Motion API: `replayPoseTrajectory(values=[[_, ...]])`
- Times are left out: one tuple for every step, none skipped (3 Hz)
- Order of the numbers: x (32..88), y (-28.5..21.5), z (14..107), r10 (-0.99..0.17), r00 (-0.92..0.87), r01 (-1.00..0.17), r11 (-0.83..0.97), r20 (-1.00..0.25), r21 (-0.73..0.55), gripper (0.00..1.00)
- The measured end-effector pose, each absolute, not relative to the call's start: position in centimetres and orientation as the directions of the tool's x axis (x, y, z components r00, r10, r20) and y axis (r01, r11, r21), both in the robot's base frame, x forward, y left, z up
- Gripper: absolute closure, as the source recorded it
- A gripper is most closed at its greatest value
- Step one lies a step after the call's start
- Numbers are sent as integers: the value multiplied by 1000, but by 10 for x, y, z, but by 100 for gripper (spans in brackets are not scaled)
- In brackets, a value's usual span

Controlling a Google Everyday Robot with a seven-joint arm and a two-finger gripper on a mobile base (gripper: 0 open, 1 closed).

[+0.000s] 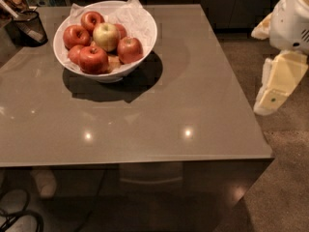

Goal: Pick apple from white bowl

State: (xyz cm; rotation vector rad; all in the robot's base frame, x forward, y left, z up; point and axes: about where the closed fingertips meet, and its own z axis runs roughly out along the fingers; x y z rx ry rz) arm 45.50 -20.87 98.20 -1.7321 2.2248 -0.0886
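The white bowl [145,30] stands on the far left part of the grey table [193,95], lined with crinkled white paper. It holds several red apples [93,58] and one yellow-green apple [105,36] on top. My gripper [274,87], white and pale yellow, hangs off the table's right edge, far to the right of the bowl and well apart from it. It holds nothing that I can see.
A small black mesh cup [30,27] stands at the table's far left corner. Dark cabinets run along the back. There is carpet floor [285,178] to the right of the table. Cables lie on the floor at the lower left.
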Motion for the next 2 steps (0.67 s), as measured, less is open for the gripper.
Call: replayPoseTrajectory(values=[[478,-194,988,-961,-186,-944,233,-204,-235,0],[491,-180,995,-967,-131,-950,186,-219,-251,0]])
